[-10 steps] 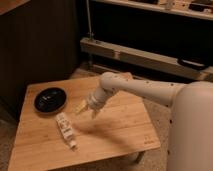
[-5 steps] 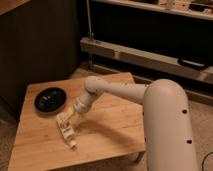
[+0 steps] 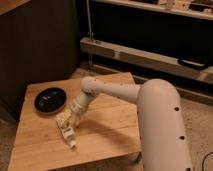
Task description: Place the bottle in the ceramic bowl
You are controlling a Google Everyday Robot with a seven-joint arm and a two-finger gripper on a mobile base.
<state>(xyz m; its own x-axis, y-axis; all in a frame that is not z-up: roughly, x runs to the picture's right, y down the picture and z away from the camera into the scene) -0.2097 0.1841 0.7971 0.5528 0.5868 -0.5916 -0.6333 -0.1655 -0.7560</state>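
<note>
The white bottle (image 3: 66, 129) lies on its side on the wooden table (image 3: 107, 135), left of the middle, with its narrow cap pointing toward the front edge. The black ceramic bowl (image 3: 50, 99) sits at the table's back left, with nothing in it. My gripper (image 3: 70, 119) has come down to just above the bottle's upper end, at the end of the white arm (image 3: 110, 92) that reaches in from the right. The gripper partly hides the bottle's far end. The bowl is a short way back and left of the gripper.
The table's front edge is close to the bottle's cap. A dark wooden wall stands behind the table at the left. A metal shelf rail (image 3: 145, 55) runs behind the table at the right. My white body (image 3: 162, 130) fills the right foreground.
My arm has swung left and down from over the table's middle to the bottle. The gripper now hovers just over the bottle's upper end. Bottle and bowl have not moved.
</note>
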